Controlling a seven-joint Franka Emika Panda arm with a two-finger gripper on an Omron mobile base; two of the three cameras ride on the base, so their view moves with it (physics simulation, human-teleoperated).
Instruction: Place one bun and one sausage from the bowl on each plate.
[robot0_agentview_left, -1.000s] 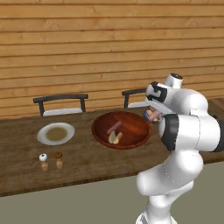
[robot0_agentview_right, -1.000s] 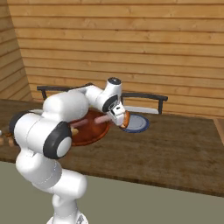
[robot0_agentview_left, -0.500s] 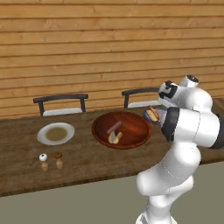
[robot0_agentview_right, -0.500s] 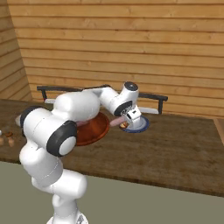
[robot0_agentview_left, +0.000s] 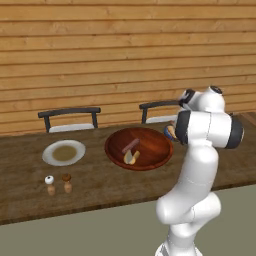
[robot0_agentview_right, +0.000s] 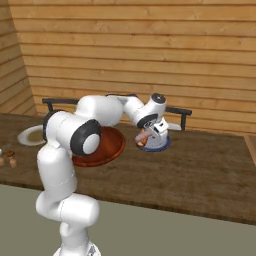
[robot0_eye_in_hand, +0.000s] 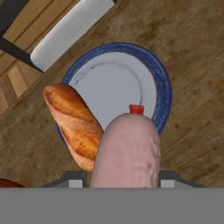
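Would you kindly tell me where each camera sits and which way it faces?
Left base view: behind the arm's left, looking over the reddish-brown bowl and grey-white plate; white arm at lower right.
Right base view: behind its right, facing the blue-rimmed plate; arm at lower left, gripper showing.
Hand view: on the hand, looking down at that plate, bun and held sausage.
Both base views share the bowl.

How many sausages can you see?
2. One pinkish sausage is held in the pincer above the small blue-rimmed plate. One reddish sausage lies in the big reddish-brown bowl.
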